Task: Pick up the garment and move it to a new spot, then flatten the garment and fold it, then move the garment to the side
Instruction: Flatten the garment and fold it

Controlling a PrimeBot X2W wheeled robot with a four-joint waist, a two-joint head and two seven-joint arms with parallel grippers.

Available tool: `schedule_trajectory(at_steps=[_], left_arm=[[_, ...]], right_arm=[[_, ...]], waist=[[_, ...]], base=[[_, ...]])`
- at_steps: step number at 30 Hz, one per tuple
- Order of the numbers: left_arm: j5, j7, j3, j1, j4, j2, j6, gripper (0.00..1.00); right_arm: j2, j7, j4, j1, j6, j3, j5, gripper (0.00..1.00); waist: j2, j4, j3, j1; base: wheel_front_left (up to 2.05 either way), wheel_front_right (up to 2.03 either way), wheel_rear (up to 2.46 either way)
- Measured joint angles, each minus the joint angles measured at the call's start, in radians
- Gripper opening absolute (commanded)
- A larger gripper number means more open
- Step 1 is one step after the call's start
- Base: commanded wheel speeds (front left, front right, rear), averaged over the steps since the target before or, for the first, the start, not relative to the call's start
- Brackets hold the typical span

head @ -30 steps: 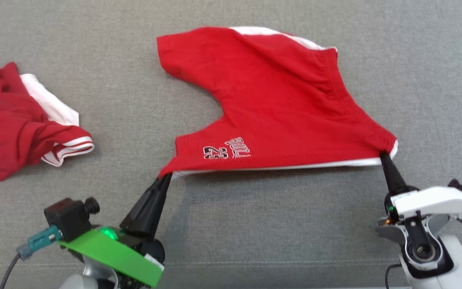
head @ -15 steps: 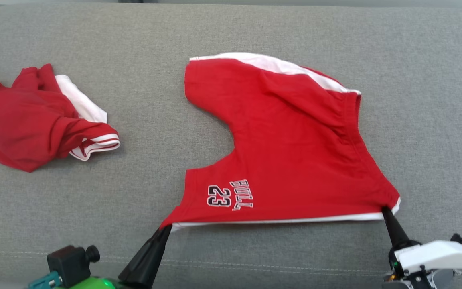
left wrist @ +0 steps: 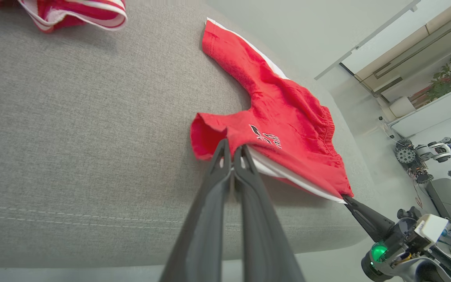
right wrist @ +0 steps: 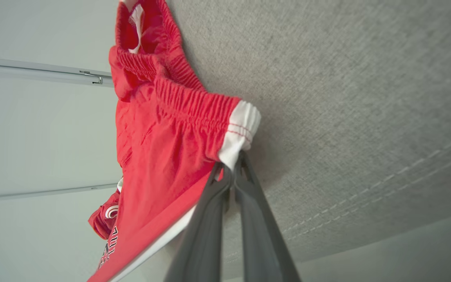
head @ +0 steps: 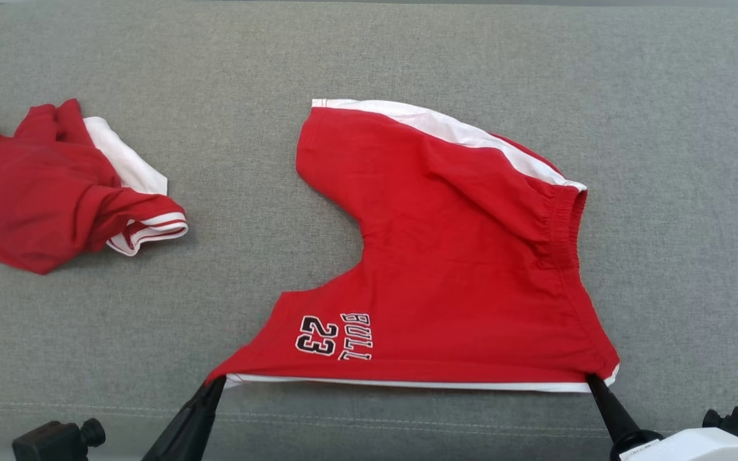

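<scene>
**Red shorts held taut at two corners along the cushion's front edge**

A pair of soft red jersey shorts (head: 459,256) with a white side stripe and a gathered elastic waistband is lying on a broad grey cushion (head: 151,320) of coarse woven fabric, right of its middle and reaching down to its front edge. The black-and-white lettering "BULL 23" is showing on the nearer leg, close to the hem.

The left gripper (head: 218,381) is pinching the hem corner of that nearer leg. In the left wrist view its two long dark fingers are pressing together at the left gripper (left wrist: 232,147) tips, with the red hem folding around them. The right gripper (head: 590,378) is clamping the waistband corner. In the right wrist view the right gripper (right wrist: 231,164) is biting the white ribbed end of the elastic, its tapered fingers closed flat on the cloth.

Between the two grips the shorts' near side is running as a straight, tight line, with a thin white band showing beneath the red. The farther leg is lying slack and creased toward the cushion's back edge.

A crumpled red garment with white panels and striped trim (head: 36,198) is lying in a loose heap near the cushion's left edge, well apart from the shorts. Two parallel stitched seams are running along the front edge.
</scene>
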Motion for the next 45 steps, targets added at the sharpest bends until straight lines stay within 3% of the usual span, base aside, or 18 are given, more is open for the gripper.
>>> schedule_trajectory(at_steps=[7, 13, 20, 24, 29, 45], left_arm=[[0.0, -0.008, 0.065, 0.0, -0.062, 0.068, 0.012, 0.0], [0.0, -0.001, 0.123, -0.023, -0.109, 0.119, 0.021, 0.0], [-0.002, 0.073, 0.185, -0.144, -0.174, 0.2, 0.031, 0.0], [-0.021, 0.13, 0.198, -0.223, -0.207, 0.235, 0.034, 0.0], [-0.035, 0.192, 0.217, -0.327, -0.223, 0.272, 0.034, 0.0], [-0.14, 0.447, 0.204, -0.772, -0.127, 0.356, 0.035, 0.0]], right_arm=[[-0.013, 0.043, -0.128, -0.002, 0.003, 0.025, 0.019, 0.0], [-0.051, 0.082, -0.246, -0.019, 0.028, 0.048, 0.02, 0.0], [-0.048, 0.131, -0.349, -0.088, 0.033, 0.075, 0.052, 0.0], [-0.005, 0.123, -0.359, -0.141, 0.007, 0.038, 0.077, 0.0], [0.031, 0.118, -0.351, -0.2, -0.002, 0.022, 0.088, 0.0], [0.049, 0.12, -0.266, -0.5, -0.018, 0.055, 0.059, 0.0]], waist=[[0.0, -0.03, 0.018, 0.0], [0.0, -0.069, 0.049, 0.0], [0.0, -0.121, 0.11, 0.0], [0.0, -0.142, 0.15, 0.0], [0.0, -0.157, 0.197, 0.0], [0.0, -0.207, 0.373, 0.0]], base=[[0.0, 0.0, 0.0], [0.0, 0.0, 0.0], [0.0, 0.0, 0.0], [0.0, 0.0, 0.0], [0.0, 0.0, 0.0], [0.0, 0.0, 0.0]])
